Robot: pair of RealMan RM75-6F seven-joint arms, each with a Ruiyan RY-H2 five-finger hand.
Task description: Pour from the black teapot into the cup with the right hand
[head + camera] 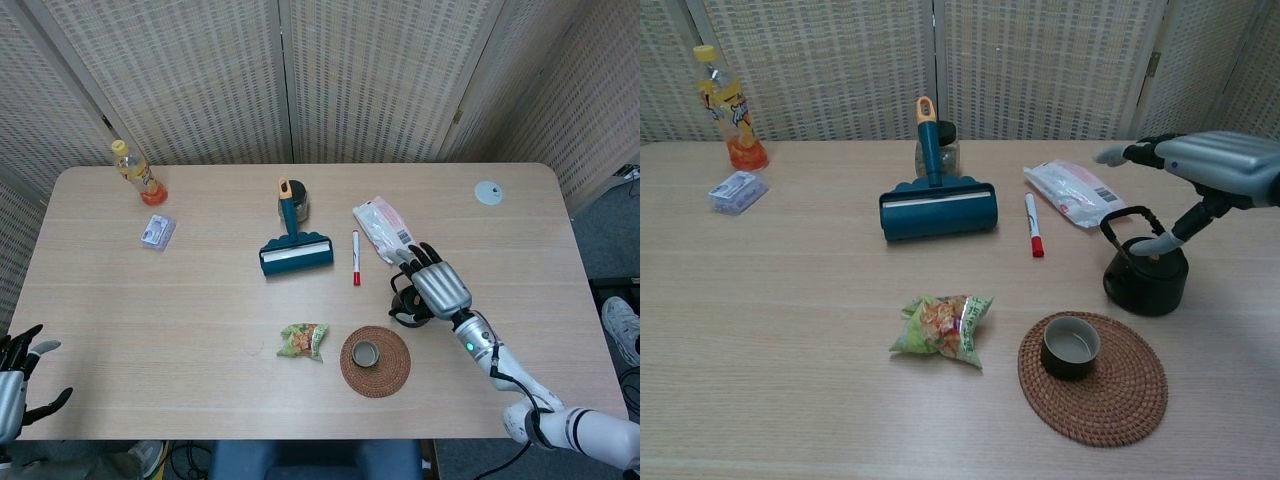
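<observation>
The black teapot (1145, 280) (403, 306) stands upright on the table, its hoop handle raised. Just front-left of it, a dark cup (1070, 347) (366, 352) sits on a round woven coaster (1130, 400). My right hand (1200, 165) (440, 287) hovers over the teapot with its fingers stretched out flat and holding nothing. Its thumb points down toward the lid, and I cannot tell whether it touches. My left hand (15, 385) hangs off the table's near-left corner, fingers apart and empty.
A white packet (1072, 192) and a red marker (1033, 225) lie just behind and left of the teapot. A teal lint roller (937, 210), a snack bag (940, 325), an orange bottle (725, 110) and a small pack (737, 190) lie further left. A white disc (488, 193) sits far right.
</observation>
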